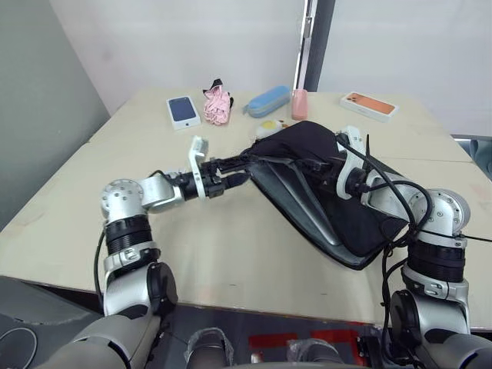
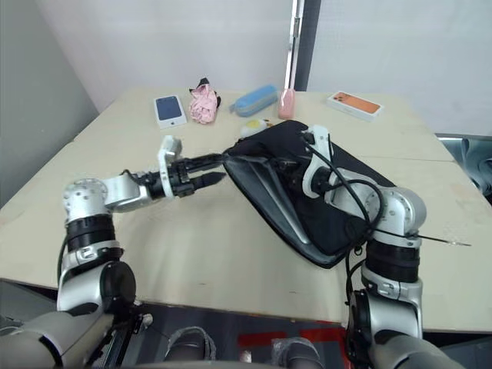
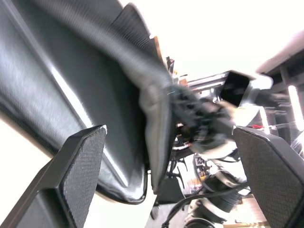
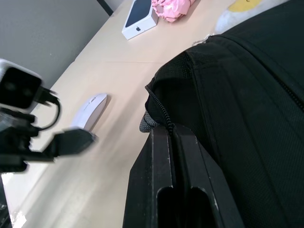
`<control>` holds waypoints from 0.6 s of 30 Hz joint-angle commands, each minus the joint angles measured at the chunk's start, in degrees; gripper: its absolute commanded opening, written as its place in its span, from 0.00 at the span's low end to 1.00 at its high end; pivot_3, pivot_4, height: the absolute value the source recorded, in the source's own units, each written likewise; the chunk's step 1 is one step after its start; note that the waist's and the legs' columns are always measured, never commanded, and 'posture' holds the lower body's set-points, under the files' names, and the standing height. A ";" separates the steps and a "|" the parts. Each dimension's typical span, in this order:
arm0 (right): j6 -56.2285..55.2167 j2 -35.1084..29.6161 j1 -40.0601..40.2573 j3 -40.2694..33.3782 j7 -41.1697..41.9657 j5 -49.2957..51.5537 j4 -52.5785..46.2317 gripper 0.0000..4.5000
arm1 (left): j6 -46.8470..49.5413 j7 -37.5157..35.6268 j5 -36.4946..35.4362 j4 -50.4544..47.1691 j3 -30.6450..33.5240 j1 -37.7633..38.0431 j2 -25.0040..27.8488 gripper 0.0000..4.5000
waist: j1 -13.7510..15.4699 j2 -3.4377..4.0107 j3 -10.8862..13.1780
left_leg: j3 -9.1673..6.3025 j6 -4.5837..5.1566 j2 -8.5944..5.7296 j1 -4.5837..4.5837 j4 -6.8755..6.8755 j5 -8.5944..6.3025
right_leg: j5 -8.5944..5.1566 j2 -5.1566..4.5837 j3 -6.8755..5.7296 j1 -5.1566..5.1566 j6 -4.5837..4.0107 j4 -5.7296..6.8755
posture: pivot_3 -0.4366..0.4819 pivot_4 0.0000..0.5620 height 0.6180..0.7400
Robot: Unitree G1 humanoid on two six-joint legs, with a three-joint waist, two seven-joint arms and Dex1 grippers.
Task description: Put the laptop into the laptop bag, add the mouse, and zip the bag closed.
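Observation:
The black laptop bag (image 1: 338,192) lies on the table (image 1: 115,223) at centre right, with its near-left side gaping open. A thin silver-grey edge, which looks like the laptop (image 1: 304,209), shows inside that mouth. My right gripper (image 4: 172,130) is shut on the zip edge of the bag's top flap (image 4: 237,85), holding the flap raised. My left gripper (image 1: 246,167) is open at the bag's left corner. In the left wrist view the flap's edge (image 3: 156,118) stands between its fingers (image 3: 80,171). The white mouse (image 4: 90,111) lies on the table beside the left gripper.
Along the table's far side lie a blue-fronted phone box (image 1: 183,110), a pink bundle (image 1: 217,104), a blue case (image 1: 267,101), a small pink item (image 1: 299,104) and an orange phone box (image 1: 369,105). A yellow-and-white plush (image 1: 269,127) sits just behind the bag.

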 commanded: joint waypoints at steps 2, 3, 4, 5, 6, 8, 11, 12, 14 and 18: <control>1.50 1.54 1.01 -2.73 -2.42 3.75 -4.65 0.00 | -7.02 -1.36 1.43 -7.24 -0.77 3.50 5.32 0.98 | -0.22 0.00 0.00 | 0.00 0.00 0.01 0.00 -0.02 0.00 | 0.00 0.01 0.00 -0.02 0.00 0.00 | 0.48 0.27 1.00; 1.86 2.23 1.27 -2.77 -3.10 4.41 -5.18 0.00 | -7.78 -2.70 1.40 -8.54 -1.74 4.43 6.72 0.98 | -0.31 0.00 0.00 | 0.01 -0.01 0.02 0.01 -0.05 0.00 | 0.02 0.02 0.00 -0.01 0.05 0.00 | 0.48 0.27 1.00; 2.18 3.17 1.54 -2.74 -3.86 5.19 -5.68 0.00 | -9.53 -6.06 2.47 -11.41 -4.84 6.56 9.65 0.98 | -0.35 0.00 0.00 | 0.01 -0.02 0.05 0.01 -0.07 0.00 | 0.06 0.01 0.00 -0.03 0.12 0.00 | 0.48 0.27 1.00; 2.44 4.34 1.83 -2.52 -4.61 5.81 -6.14 0.00 | -10.39 -9.88 2.69 -13.96 -7.39 8.84 12.77 0.98 | -0.44 0.00 0.00 | 0.01 -0.03 0.06 -0.01 -0.08 0.01 | 0.16 0.02 -0.01 -0.08 0.31 0.01 | 0.48 0.27 1.00; 2.57 5.33 2.06 -2.15 -5.23 6.15 -6.42 0.00 | -10.93 -13.59 2.33 -15.92 -9.24 10.85 15.53 0.98 | -0.65 0.00 0.00 | 0.02 -0.06 0.09 -0.04 -0.10 0.01 | 0.21 0.05 -0.01 -0.15 0.38 0.02 | 0.48 0.27 1.00; 2.59 7.69 2.58 -1.16 -6.65 6.07 -6.17 0.00 | -13.34 -22.04 1.87 -19.95 -11.81 15.26 21.55 0.98 | -0.79 0.00 0.00 | 0.05 -0.15 0.16 -0.02 -0.21 0.02 | 0.19 0.12 0.00 -0.22 0.38 0.04 | 0.48 0.27 1.00; 2.67 10.03 3.00 -0.37 -8.38 5.66 -5.72 0.00 | -19.35 -33.35 3.51 -24.50 -14.43 21.22 29.16 0.98 | -0.73 0.00 0.00 | 0.08 -0.30 0.31 0.02 -0.33 0.03 | 0.11 0.27 0.01 -0.30 0.26 0.12 | 0.48 0.27 1.00; 2.25 11.32 2.84 -0.09 -9.47 4.76 -4.51 0.00 | -22.82 -37.47 5.61 -25.30 -14.79 23.68 32.46 0.98 | -0.81 0.00 0.00 | 0.07 -0.34 0.37 0.03 -0.32 0.03 | 0.09 0.31 0.00 -0.32 0.23 0.15 | 0.48 0.27 1.00; 1.42 13.11 2.41 0.14 -11.15 3.37 -2.70 0.00 | -27.24 -42.30 7.38 -24.95 -14.57 26.14 36.14 0.98 | -0.84 0.01 0.01 | 0.11 -0.43 0.50 0.08 -0.33 0.02 | 0.05 0.43 0.01 -0.32 0.16 0.19 | 0.48 0.27 1.00; -0.36 17.76 -0.37 -1.87 -15.85 1.96 2.03 0.00 | -31.74 -47.64 6.47 -22.79 -11.55 26.40 38.82 0.98 | -0.75 0.01 0.01 | 0.12 -0.62 0.57 0.32 -0.32 0.09 | -0.17 0.49 0.07 -0.29 -0.22 0.48 | 0.48 0.27 1.00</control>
